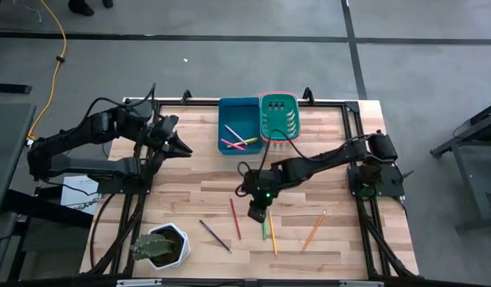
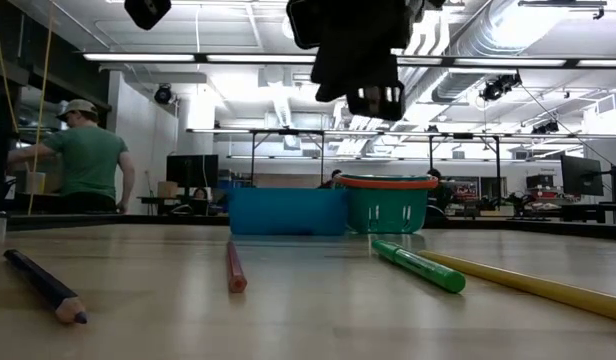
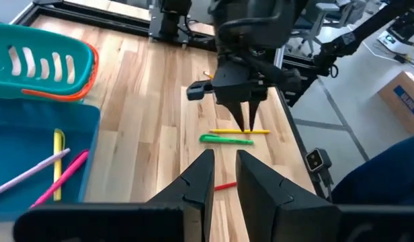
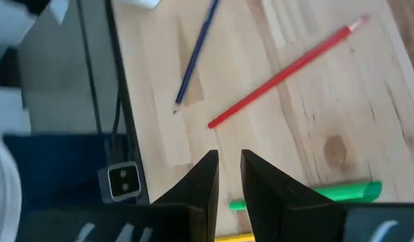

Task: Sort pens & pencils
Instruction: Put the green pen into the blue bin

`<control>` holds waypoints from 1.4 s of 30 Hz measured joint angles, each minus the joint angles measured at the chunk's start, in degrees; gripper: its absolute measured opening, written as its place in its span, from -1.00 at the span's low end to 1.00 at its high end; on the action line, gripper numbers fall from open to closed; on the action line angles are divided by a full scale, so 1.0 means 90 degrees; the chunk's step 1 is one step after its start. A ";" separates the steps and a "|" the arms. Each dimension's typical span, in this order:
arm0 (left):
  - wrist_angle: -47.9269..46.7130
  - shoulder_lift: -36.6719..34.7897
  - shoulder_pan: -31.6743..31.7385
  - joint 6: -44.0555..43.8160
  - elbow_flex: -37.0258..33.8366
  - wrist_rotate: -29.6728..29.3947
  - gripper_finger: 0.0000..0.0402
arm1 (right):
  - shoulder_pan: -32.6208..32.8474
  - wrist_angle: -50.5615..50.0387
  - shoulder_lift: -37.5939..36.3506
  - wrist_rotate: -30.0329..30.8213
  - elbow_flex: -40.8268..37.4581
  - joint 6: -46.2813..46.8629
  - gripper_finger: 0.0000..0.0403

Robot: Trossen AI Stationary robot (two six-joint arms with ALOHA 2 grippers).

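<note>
The right gripper [image 1: 257, 214] hung above the front-middle of the table [image 1: 190, 195], its fingers [image 4: 205, 176] a narrow slit apart with nothing between them. It sat just over the far end of the green marker [image 1: 264, 229], and the yellow pencil [image 1: 272, 233] lay just beside that marker, almost parallel to it. The red pencil [image 1: 235, 218] lay a little toward the robot's left, the dark blue pencil [image 1: 214, 235] beyond it near the potted plant [image 1: 159, 246], and the orange pencil [image 1: 313, 229] apart on the other side.

At the far edge stood the blue bin [image 1: 238, 126], already holding pink and yellow sticks [image 1: 237, 143], with the green basket [image 1: 279, 116] touching it; its contents could not be made out.

The left gripper [image 1: 180, 147] waited off the table's left far corner, fingers [image 3: 193, 183] likewise slightly apart and empty.

The main risk, as I judged it, was the closeness of marker and pencil: a descent with fingers this narrow could land on top of the marker instead of straddling it, or catch both sticks and drop one on the way. A round marker could also roll off under a glancing touch. A grip taken near the end instead of mid-length would let the stick tip and snag a bin wall.
</note>
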 joint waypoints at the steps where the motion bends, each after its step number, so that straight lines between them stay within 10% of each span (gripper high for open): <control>1: 0.0014 0.0008 0.0000 -0.0003 0.0002 -0.0048 -0.75 | 0.0049 0.0072 0.0000 0.0162 0.0000 0.0269 -0.73; 18: -0.0140 0.0025 -0.0002 -0.0009 0.0001 -0.0433 -0.75 | 0.0887 -0.0213 0.0089 0.2263 0.0001 0.4705 -0.73; 42: -0.0832 0.0022 -0.0002 0.0898 0.0001 -0.0427 -0.75 | 0.0893 -0.1209 0.0692 0.1996 0.0000 0.6416 -0.73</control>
